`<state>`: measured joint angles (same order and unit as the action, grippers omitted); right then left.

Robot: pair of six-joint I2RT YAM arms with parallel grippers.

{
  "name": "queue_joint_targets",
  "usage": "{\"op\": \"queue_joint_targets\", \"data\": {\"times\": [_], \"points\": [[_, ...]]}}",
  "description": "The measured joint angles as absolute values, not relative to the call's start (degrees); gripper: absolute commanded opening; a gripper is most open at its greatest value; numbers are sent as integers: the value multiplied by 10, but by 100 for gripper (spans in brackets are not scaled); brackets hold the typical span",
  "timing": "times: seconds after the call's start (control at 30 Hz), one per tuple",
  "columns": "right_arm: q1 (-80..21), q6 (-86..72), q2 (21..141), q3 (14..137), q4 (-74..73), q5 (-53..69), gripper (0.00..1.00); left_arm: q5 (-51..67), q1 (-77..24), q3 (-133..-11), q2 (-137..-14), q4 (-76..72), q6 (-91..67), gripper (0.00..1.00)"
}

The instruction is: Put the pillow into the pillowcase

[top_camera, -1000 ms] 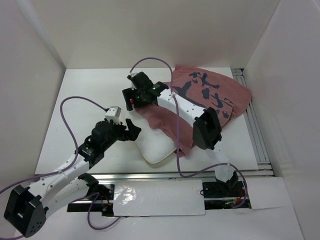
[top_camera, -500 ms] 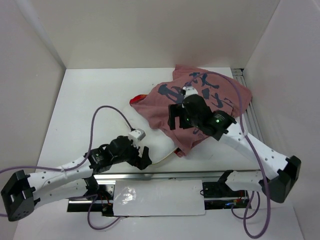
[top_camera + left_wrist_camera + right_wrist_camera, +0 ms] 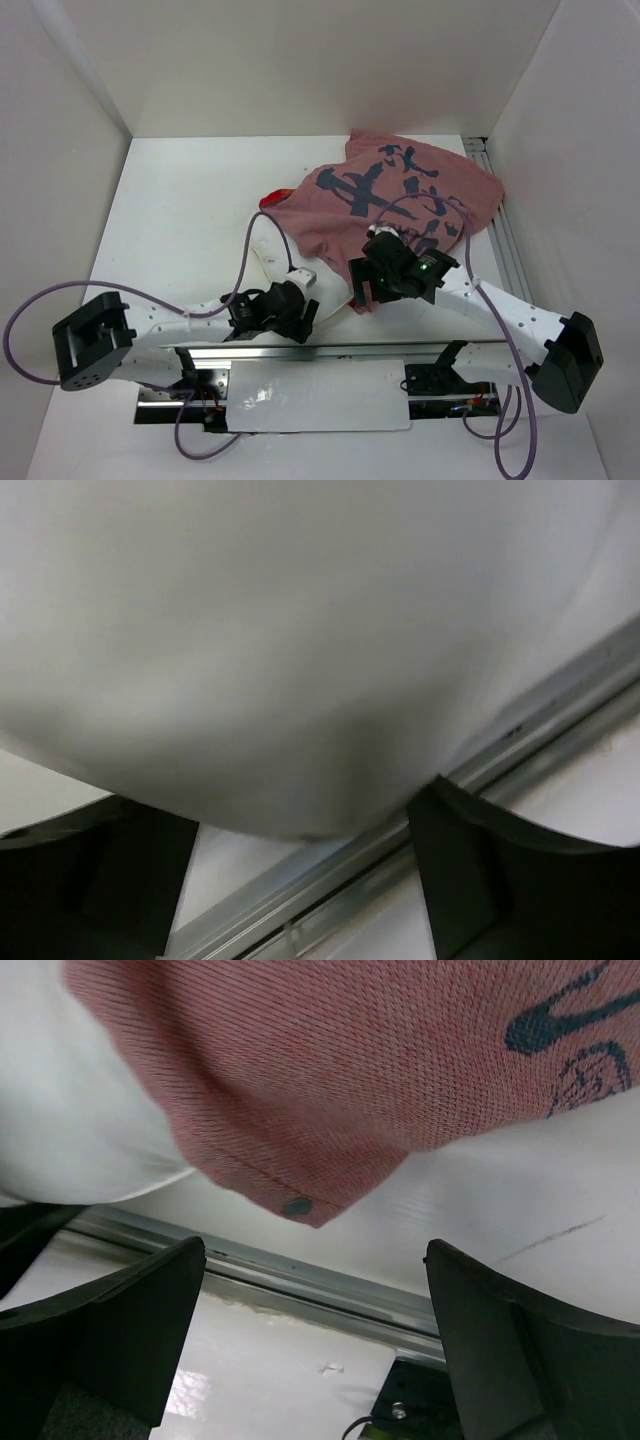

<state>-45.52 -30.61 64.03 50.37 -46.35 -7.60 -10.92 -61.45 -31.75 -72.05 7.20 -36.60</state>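
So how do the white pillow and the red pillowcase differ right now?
The plump white pillow is plain; the faded pink-red cloth pillowcase bears dark blue marks. The pillowcase drapes on top and spreads wide; the pillow is only partly covered by it, with its left and near parts showing. Both rest on the white table.

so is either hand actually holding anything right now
No, both are open: the left hand faces the pillow, the right hand faces a pillowcase corner, neither gripped.
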Motion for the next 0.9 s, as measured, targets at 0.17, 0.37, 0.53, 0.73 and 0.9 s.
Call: {"op": "queue_joint_targets", "data": {"times": [0.17, 0.37, 0.53, 0.73, 0.9], "points": [[-455, -307, 694, 475, -454, -97, 93, -154, -614, -378, -792, 64, -383, 10], [-454, -310, 731, 436, -403, -148, 29, -186, -616, -435, -815, 63, -379, 0], [-447, -304, 731, 433, -351, -178, 0, -199, -616, -438, -788, 62, -373, 0], [-451, -265, 651, 482, -355, -77, 0, -209, -616, -447, -735, 27, -346, 0], [-459, -209, 594, 593, -354, 90, 0, -222, -609, -502, -735, 4, -330, 0]]}}
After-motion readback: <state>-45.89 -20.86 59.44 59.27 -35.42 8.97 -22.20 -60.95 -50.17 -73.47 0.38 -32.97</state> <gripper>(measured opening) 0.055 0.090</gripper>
